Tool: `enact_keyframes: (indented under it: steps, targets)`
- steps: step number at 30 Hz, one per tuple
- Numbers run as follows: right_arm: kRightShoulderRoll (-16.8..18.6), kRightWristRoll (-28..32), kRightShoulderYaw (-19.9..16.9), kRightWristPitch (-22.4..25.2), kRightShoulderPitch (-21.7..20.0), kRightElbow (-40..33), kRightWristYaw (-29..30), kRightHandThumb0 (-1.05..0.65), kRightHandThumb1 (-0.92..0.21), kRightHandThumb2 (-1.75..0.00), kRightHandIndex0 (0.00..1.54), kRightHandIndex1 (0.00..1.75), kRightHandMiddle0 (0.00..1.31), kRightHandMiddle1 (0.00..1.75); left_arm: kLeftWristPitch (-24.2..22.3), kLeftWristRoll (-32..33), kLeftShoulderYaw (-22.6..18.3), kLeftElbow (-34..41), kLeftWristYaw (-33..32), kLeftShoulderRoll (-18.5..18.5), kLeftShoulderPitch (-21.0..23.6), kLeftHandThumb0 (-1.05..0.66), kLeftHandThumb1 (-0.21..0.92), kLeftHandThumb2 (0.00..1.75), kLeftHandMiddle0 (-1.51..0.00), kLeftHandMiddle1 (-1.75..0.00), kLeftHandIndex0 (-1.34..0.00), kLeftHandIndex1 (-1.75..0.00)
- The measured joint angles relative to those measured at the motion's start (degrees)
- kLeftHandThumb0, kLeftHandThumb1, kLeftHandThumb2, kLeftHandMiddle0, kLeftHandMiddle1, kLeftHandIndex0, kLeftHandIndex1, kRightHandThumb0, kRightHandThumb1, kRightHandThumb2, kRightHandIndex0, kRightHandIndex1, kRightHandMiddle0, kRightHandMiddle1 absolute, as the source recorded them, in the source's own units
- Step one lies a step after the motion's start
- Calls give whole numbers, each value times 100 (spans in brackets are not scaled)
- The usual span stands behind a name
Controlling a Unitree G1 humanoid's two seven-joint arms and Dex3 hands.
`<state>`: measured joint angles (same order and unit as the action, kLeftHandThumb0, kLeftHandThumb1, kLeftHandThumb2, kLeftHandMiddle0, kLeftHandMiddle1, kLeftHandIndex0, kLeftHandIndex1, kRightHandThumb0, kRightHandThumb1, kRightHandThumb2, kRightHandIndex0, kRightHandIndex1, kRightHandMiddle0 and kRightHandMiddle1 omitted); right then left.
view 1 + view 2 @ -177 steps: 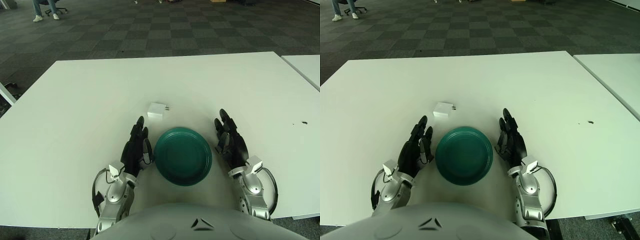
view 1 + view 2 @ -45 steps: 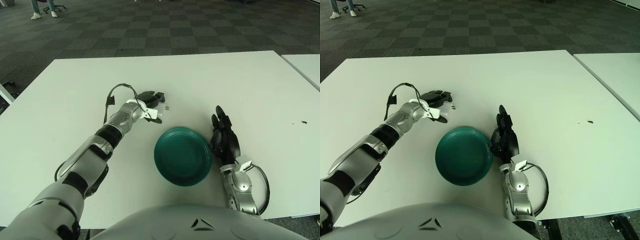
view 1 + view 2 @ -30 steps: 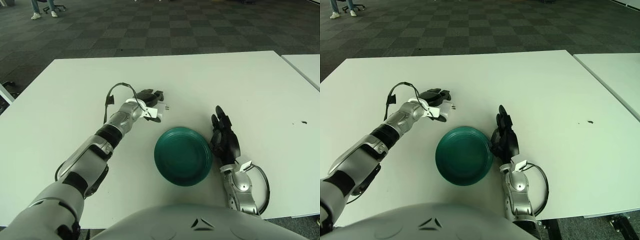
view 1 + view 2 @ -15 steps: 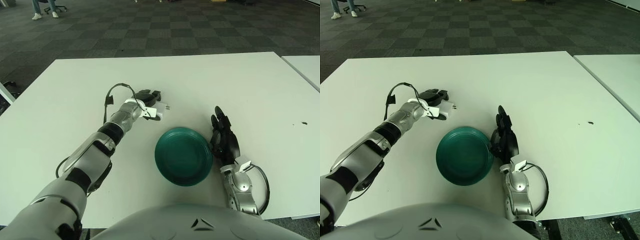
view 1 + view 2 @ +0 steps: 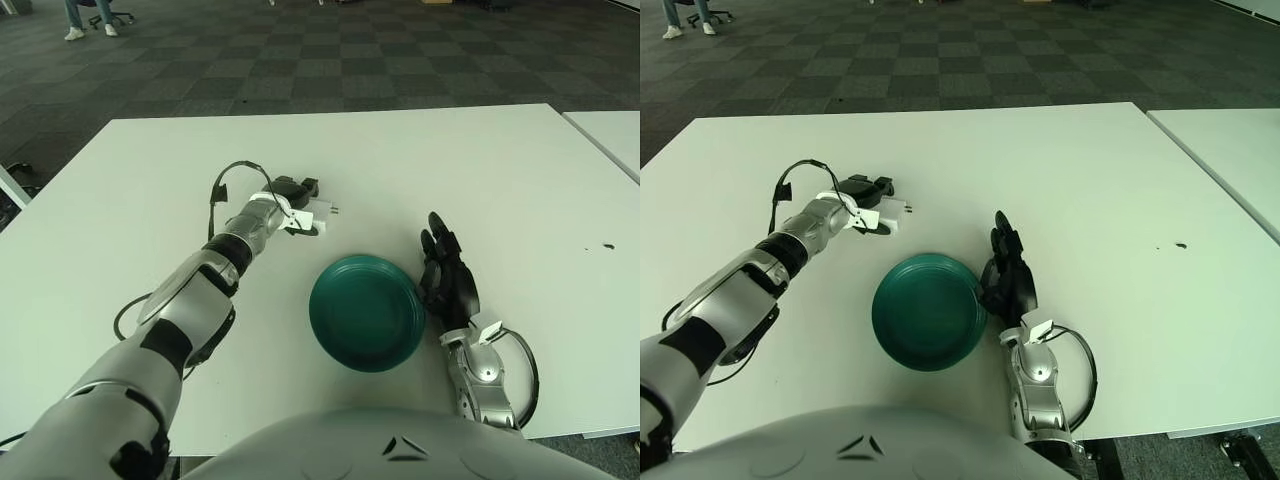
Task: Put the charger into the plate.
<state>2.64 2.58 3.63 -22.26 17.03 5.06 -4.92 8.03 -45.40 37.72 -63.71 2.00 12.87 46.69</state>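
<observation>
A small white charger (image 5: pixel 318 209) with metal prongs pointing right stands on the white table between the fingers of my left hand (image 5: pixel 296 205), behind and left of the plate. The fingers are closing around it. It also shows in the right eye view (image 5: pixel 892 209). A dark green round plate (image 5: pixel 367 311) lies on the table near the front edge, empty. My right hand (image 5: pixel 447 282) hovers open above the table just right of the plate, fingers straight.
The white table (image 5: pixel 480 180) stretches wide around the plate. A second white table (image 5: pixel 612 130) stands to the right across a narrow gap. A small dark speck (image 5: pixel 606 245) lies at the right. Dark carpet floor lies behind.
My left hand has reached the charger and is closing on it, after moving forward and down. My right hand has stayed put.
</observation>
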Motion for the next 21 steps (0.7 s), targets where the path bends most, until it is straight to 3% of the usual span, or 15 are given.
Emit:
enact_keyframes:
  steps: [8, 12, 15, 20, 21]
  targets:
    - [-6, 49, -17, 38, 0, -8, -44, -100, -92, -96, 6, 0, 0, 17, 150, 76, -17, -243, -141, -58, 14, -105, 92, 35, 0, -107, -1, -92]
    - [-8, 56, -28, 40, 1, -7, -69, -100, -92, -95, 6, 0, 0, 19, 207, 147, -32, -325, -185, -89, 7, -103, 92, 33, -5, -129, -3, -112]
    - [-10, 57, -36, 38, 3, -7, -97, -100, -92, -95, 6, 0, 0, 19, 238, 173, -33, -336, -197, -116, -16, -94, 92, 27, -15, -159, -4, -138]
    - [-19, 56, -57, 37, -3, -7, -98, -100, -92, -95, 6, 0, 0, 20, 222, 197, -29, -226, -189, -128, -60, -81, 92, 20, -31, -172, -10, -164]
    - [-21, 56, -61, 36, -2, -7, -98, -100, -92, -96, 6, 0, 0, 19, 222, 205, -29, -205, -189, -127, -66, -72, 87, 30, -33, -172, -18, -163]
